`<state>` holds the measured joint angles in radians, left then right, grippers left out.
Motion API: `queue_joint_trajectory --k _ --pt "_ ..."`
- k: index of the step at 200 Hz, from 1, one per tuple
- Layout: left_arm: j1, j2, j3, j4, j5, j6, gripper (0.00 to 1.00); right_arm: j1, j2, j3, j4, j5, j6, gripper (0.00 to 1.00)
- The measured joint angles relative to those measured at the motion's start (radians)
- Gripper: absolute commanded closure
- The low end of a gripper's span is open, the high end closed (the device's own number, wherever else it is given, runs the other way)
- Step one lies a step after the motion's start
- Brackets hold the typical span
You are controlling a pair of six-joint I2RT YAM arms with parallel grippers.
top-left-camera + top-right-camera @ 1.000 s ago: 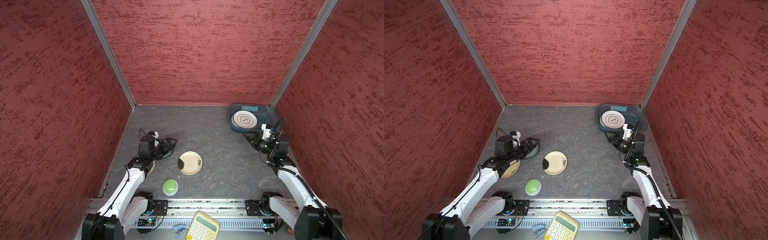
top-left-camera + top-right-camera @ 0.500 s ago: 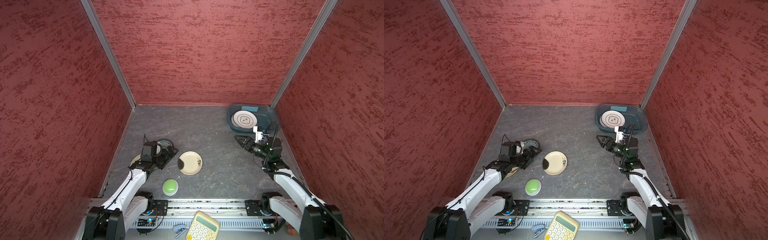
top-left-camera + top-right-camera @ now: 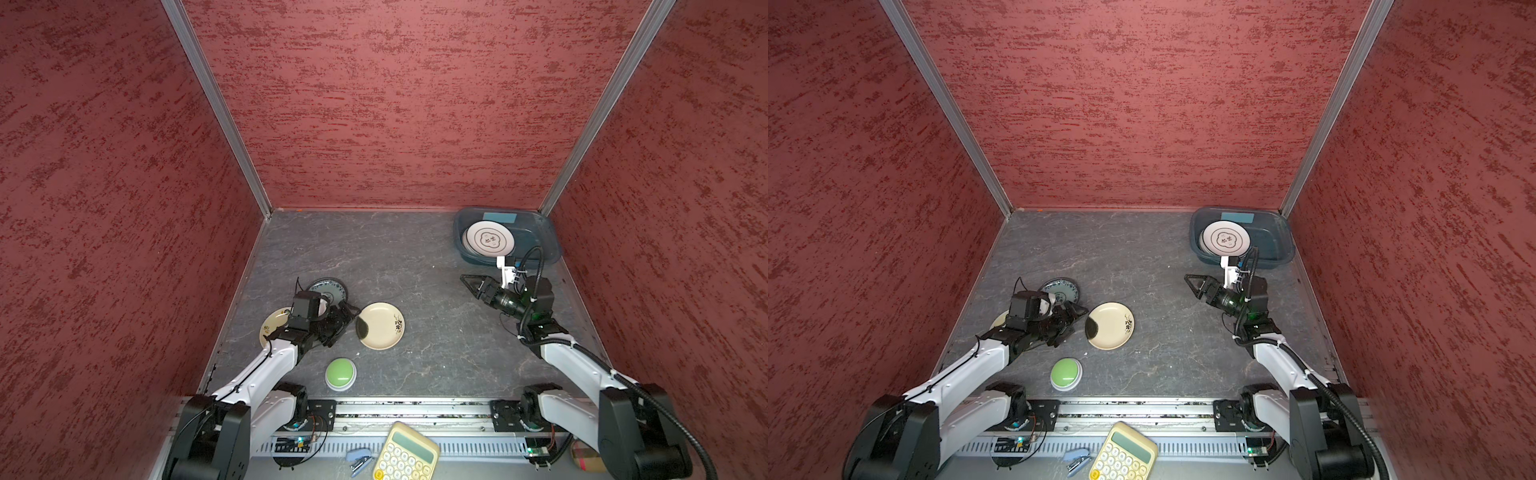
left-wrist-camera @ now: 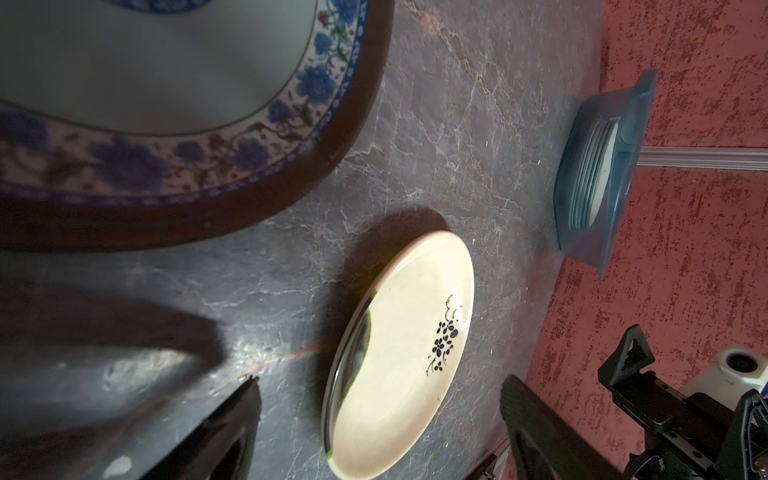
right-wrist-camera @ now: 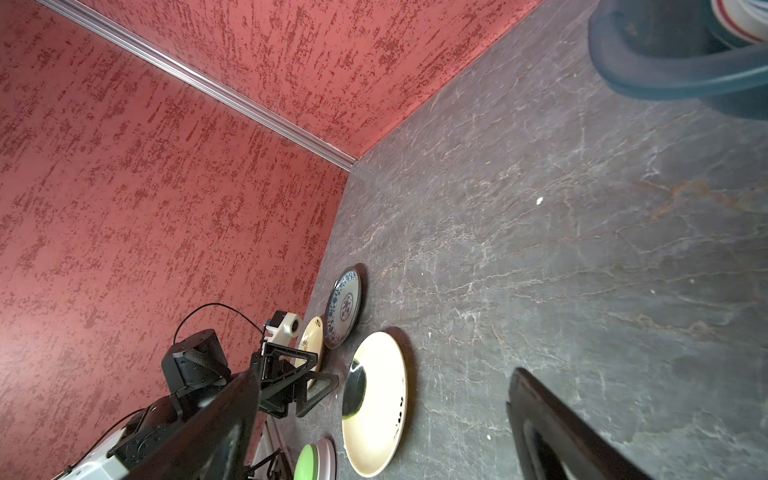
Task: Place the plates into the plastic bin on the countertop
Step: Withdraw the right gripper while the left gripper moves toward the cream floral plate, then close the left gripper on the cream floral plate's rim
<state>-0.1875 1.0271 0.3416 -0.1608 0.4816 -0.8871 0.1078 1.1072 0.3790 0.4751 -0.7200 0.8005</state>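
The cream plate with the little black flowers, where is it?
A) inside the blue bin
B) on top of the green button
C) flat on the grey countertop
C: the cream plate lies flat on the countertop, well apart from the plastic bin.

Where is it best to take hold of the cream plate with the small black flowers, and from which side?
Grip the cream plate by its rim on the edge facing the left gripper, coming in low from that side. It lies flat on the countertop, so only its raised lip probably gives the open jaws something to close on.
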Motion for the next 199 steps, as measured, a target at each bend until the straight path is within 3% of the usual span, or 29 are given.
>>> queue_joint_trajectory --k 53,109,199 --pt "-0.041 0.086 -0.010 0.084 0.000 -0.020 0.19 0.013 0.068 0.000 0.051 -0.002 0.030 0.01" --pt "-0.052 0.151 -0.023 0.156 0.011 -0.041 0.42 0.023 0.071 0.002 0.057 -0.001 0.039 0.01" --pt "-0.068 0.224 -0.048 0.269 0.018 -0.061 0.59 0.027 0.072 0.007 0.056 0.006 0.040 0.01"
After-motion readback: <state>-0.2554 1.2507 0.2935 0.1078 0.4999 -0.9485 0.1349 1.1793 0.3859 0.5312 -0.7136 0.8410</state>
